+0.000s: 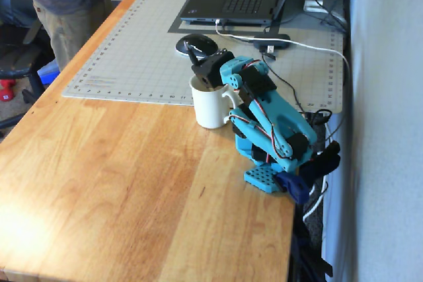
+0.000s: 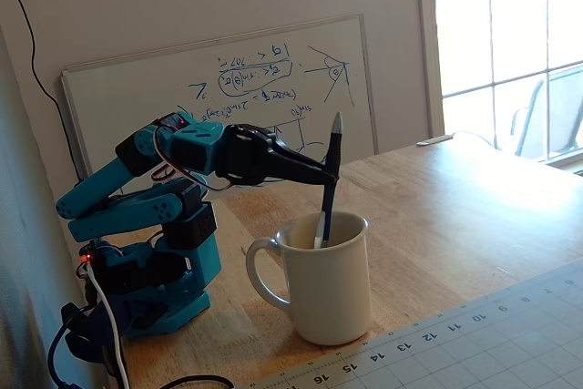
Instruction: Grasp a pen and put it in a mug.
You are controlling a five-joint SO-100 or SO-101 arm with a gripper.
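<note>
- Step: insertion. pen [image 2: 326,193] has its lower end inside the mug [image 2: 323,289], upper half sticking out above the rim, tilted slightly.
- gripper [image 2: 330,170] clamped on pen near its upper part, directly over the mug opening.
- Next, my read: open the jaws to drop it, then lift clear without clipping the rim.
- Pen: slim, dark barrel, silvery tip on top. Mug: plain white, handle toward the arm, standing on the table [image 2: 474,216].

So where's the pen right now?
In a fixed view the pen stands nearly upright at centre, its lower end inside the mug, its upper part pinched by the end effector above the rim.
</note>
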